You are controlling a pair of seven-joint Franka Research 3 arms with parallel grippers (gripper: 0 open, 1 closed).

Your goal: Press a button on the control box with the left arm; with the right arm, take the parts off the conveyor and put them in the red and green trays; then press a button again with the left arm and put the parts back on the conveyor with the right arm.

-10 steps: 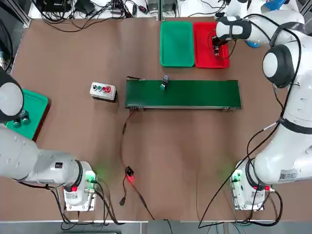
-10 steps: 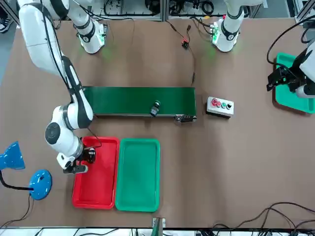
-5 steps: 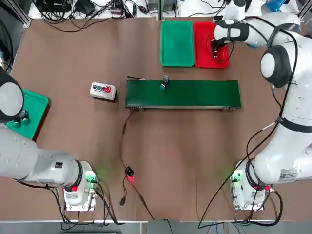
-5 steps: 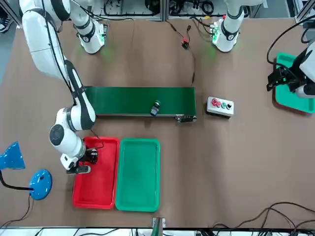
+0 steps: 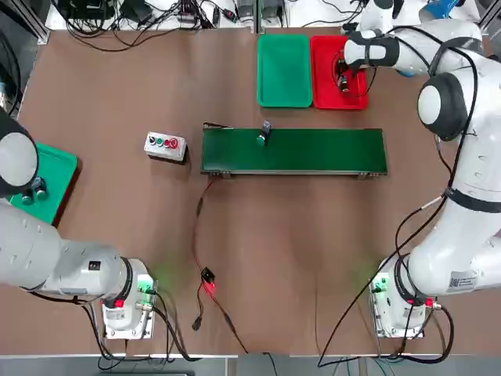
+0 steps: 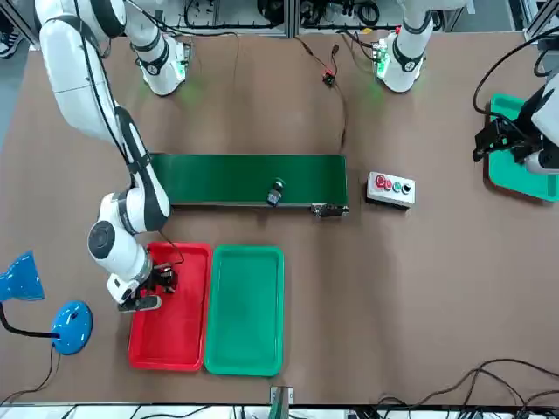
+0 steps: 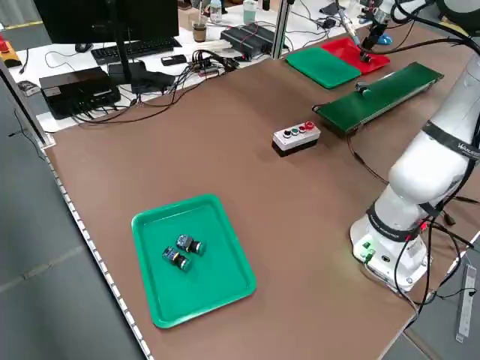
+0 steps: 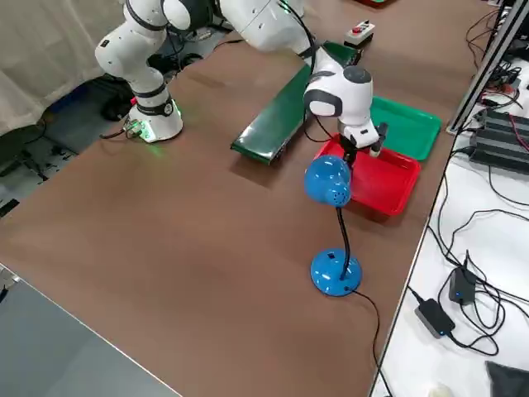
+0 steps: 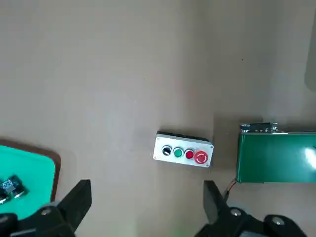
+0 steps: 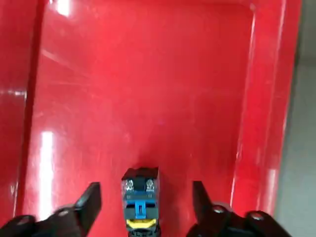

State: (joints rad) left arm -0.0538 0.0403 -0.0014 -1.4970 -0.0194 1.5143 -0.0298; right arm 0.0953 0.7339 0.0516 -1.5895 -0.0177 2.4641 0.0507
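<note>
- Right gripper [image 10: 147, 191]: jaws released and spread wide over the red tray [image 6: 171, 336]; a space shows on each side of the part between them.
- Left gripper [image 9: 147, 191]: jaws released, wide apart, above the worktop [image 5: 258, 235] near its left edge.
- Dark part [image 10: 140, 203] with blue and yellow sections: lies in the red tray, between the right jaws' tips in the wrist view, ungripped.
- Second part [image 5: 264, 134]: on the conveyor [image 5: 321, 152], toward the left end, at the side facing the trays.
- Green tray [image 5: 284, 71]: just beside the red one, both at the worktop's far edge.
- Control box [image 5: 165, 146]: just beyond the conveyor's left end.
- Other green tray [image 7: 154, 289]: at the worktop's left edge, with two small dark pieces [image 7: 176, 258] side by side.
- Worktop: brown, flat; blue lamp [image 8: 336, 272] near the far right corner.
- Room: white desk [image 7: 66, 67] beyond the far edge, bearing a monitor [image 7: 109, 16], keyboard [image 7: 135, 50] and cables.
</note>
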